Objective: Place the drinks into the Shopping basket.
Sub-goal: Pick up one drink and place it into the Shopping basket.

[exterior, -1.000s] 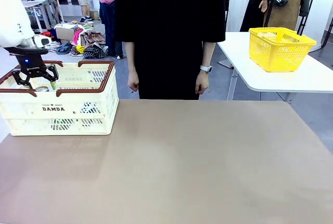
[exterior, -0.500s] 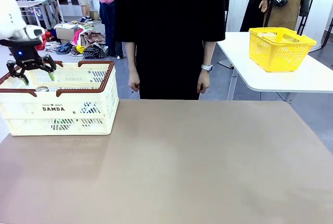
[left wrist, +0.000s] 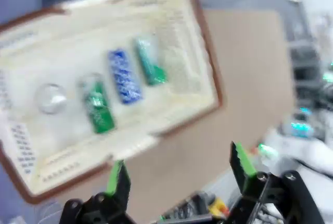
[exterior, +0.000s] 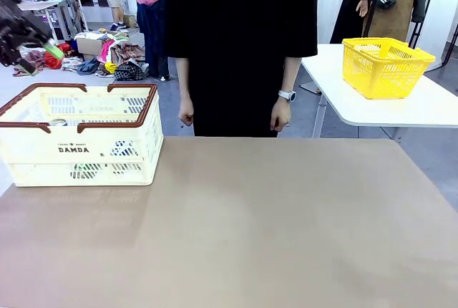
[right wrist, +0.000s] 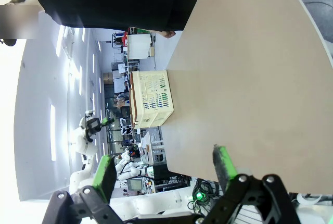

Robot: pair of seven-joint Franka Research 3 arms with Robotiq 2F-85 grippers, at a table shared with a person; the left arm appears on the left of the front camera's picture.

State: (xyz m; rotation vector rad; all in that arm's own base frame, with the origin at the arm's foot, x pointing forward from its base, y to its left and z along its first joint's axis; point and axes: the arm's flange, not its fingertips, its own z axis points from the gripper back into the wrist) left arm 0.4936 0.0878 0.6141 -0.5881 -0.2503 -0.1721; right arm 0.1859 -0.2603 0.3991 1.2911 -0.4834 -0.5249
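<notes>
**Cans lie in the basket, both grippers empty**

The basket (exterior: pixel 79 132) is cream-white slotted plastic with a dark brown rim and handles and "DAMDA" printed on its side. It stands on the tan table (exterior: pixel 236 229), at the table's left end as the front view has it.

In the blurred left wrist view, four cans show inside the basket (left wrist: pixel 171 36). Three lie on their sides, side by side: a green can (left wrist: pixel 98 107), a blue can (left wrist: pixel 124 76) with white lettering, and a teal-green can (left wrist: pixel 150 61). Beside the green can a fourth can (left wrist: pixel 50 98) stands upright, showing its silver top.

The left gripper (left wrist: pixel 177 169) is above the basket, off to its left, with fingers spread wide and nothing between them. The right gripper (right wrist: pixel 164 166) is well apart from the basket, also spread and empty.

A yellow basket (exterior: pixel 385 64) sits on a white table well right of the basket.
</notes>
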